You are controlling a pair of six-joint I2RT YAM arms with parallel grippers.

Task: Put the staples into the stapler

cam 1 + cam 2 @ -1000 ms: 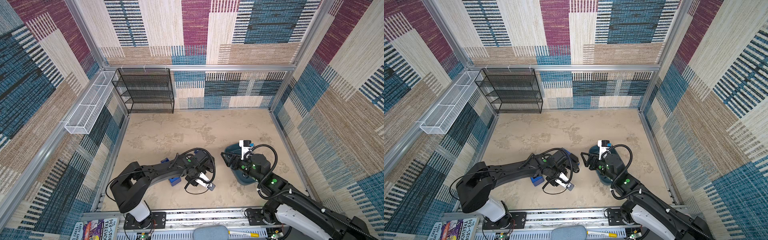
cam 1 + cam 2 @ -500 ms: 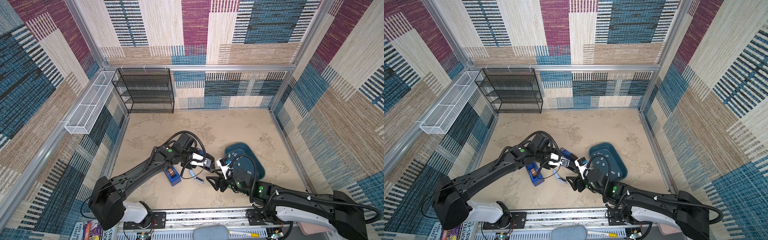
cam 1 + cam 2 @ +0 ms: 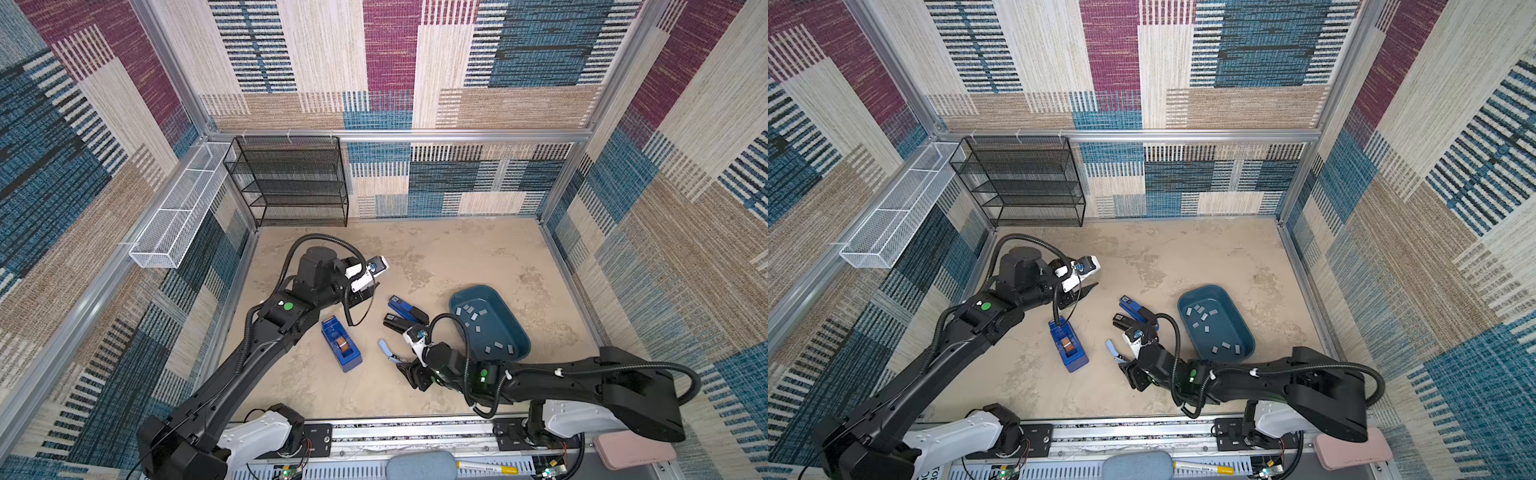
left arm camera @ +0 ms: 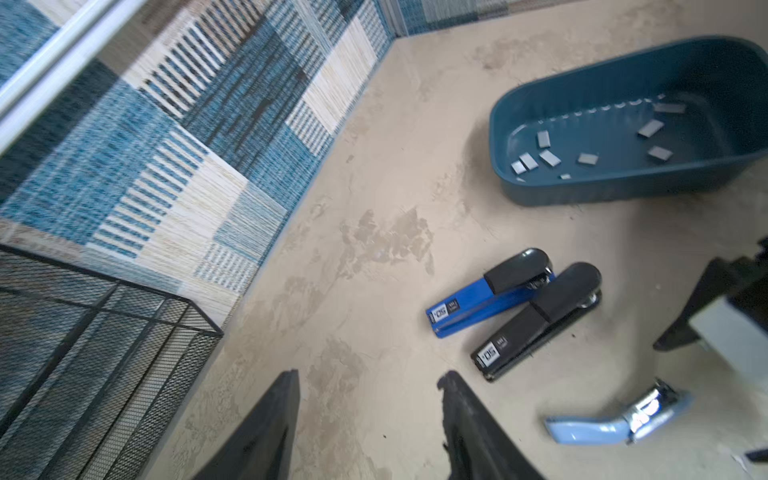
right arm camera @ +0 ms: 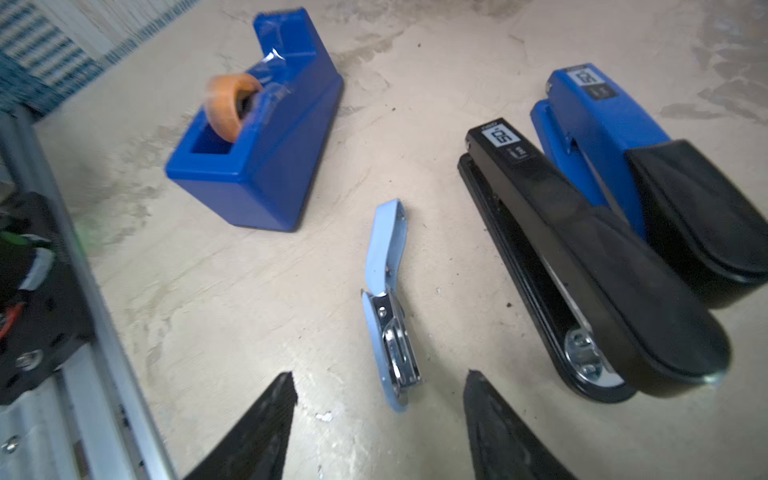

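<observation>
Several grey staples (image 3: 468, 309) (image 3: 1200, 309) (image 4: 548, 158) lie loose in a teal tray (image 3: 498, 322) right of the middle. Left of it, a blue stapler (image 3: 405, 309) (image 5: 598, 120) and a black stapler (image 3: 399, 324) (image 5: 582, 241) lie side by side. A small light-blue stapler (image 3: 386, 349) (image 5: 386, 257) lies swung open nearer the front. My right gripper (image 3: 405, 370) (image 5: 380, 373) is open, its fingers either side of that stapler's near end without touching it. My left gripper (image 3: 363, 297) (image 4: 370, 374) is open and empty over bare floor, left of the staplers.
A blue tape dispenser (image 3: 341, 343) (image 5: 266, 166) stands left of the light-blue stapler. A black wire shelf (image 3: 291, 183) stands at the back left, and a white wire basket (image 3: 178, 216) hangs on the left wall.
My left gripper drew back from the staplers toward the back left and its jaws widened. My right arm swung from over the tray to the front middle, at the light-blue stapler.
</observation>
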